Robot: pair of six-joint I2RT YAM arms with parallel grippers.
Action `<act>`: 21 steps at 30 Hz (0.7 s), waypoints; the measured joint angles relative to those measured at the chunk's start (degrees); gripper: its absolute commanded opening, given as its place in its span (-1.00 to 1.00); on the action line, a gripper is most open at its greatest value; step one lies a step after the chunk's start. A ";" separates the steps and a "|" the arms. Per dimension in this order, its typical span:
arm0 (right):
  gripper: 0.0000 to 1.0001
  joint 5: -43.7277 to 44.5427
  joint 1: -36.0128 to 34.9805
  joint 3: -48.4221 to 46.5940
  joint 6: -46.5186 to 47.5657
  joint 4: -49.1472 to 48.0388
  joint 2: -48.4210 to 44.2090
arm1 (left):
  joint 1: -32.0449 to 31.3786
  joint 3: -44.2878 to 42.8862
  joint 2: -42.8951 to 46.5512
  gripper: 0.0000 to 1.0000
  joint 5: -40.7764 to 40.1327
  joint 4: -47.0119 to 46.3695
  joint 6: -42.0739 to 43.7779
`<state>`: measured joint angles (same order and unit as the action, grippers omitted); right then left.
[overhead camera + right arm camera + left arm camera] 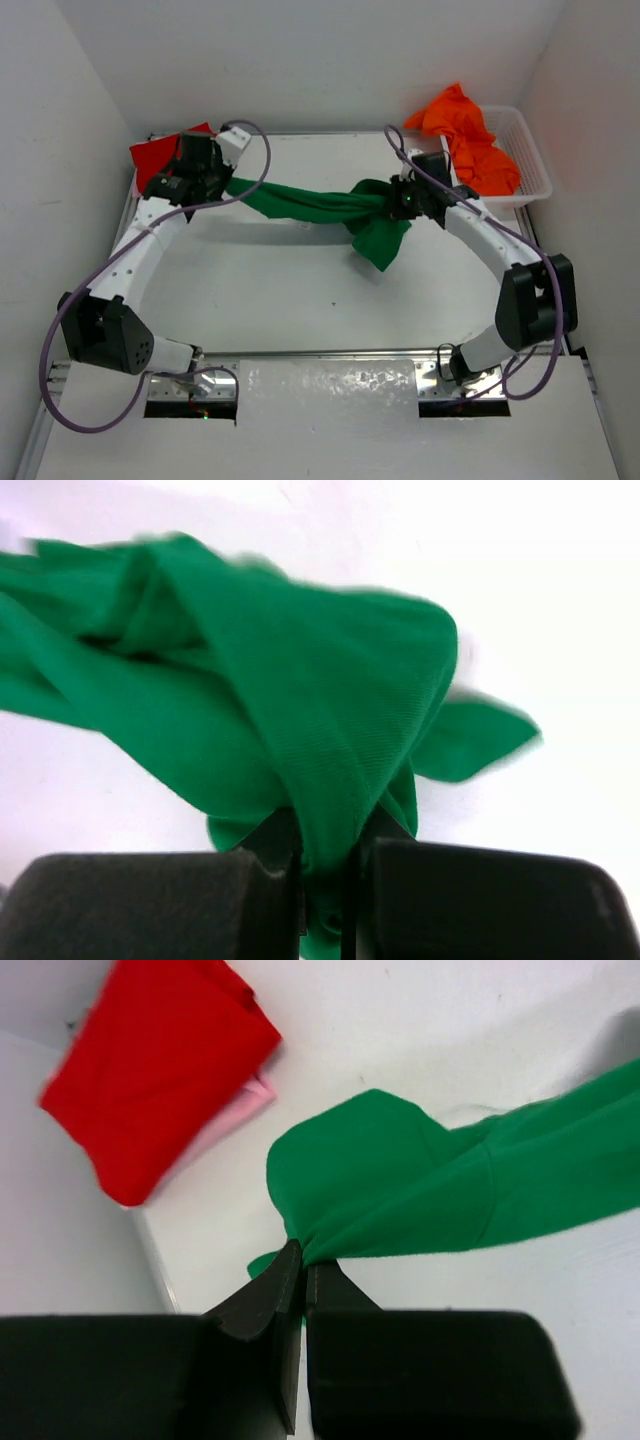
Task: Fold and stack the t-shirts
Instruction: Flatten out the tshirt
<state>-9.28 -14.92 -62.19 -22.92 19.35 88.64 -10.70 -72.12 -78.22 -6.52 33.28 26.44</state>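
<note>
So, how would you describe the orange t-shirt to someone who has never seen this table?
Look at the white table, then at its far right corner, where a white mesh basket stands. The orange t-shirt lies crumpled in it, spilling over the rim. Nothing else in view is orange, and no other shirt is in the basket.

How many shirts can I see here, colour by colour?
Green t-shirt: 1
Red t-shirt: 1
Pink t-shirt, under the red one: 1
Orange t-shirt, in the basket: 1
Total: 4
</note>
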 measured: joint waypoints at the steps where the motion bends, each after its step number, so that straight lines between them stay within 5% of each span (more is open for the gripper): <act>1: -1.00 -0.44 -0.17 -2.47 1.31 2.08 -0.70 | 0.22 -3.26 -0.48 -1.00 0.11 2.12 -0.13; 10: -1.00 -4.76 7.48 -21.20 10.47 14.78 -9.35 | 6.54 -27.45 -3.82 -1.00 2.93 10.14 -2.10; 17: -1.00 -9.27 7.74 -20.96 16.85 24.61 -13.38 | 6.14 -27.39 -3.52 -1.00 15.50 20.70 0.31; 21: -1.00 -11.19 8.13 -23.69 21.03 29.31 -10.64 | -1.22 -19.04 -0.31 -1.00 21.27 24.94 3.98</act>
<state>-20.47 -6.79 -85.89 -1.89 48.66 78.00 -11.92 -91.15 -78.52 14.74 58.22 30.41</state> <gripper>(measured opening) 0.046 0.009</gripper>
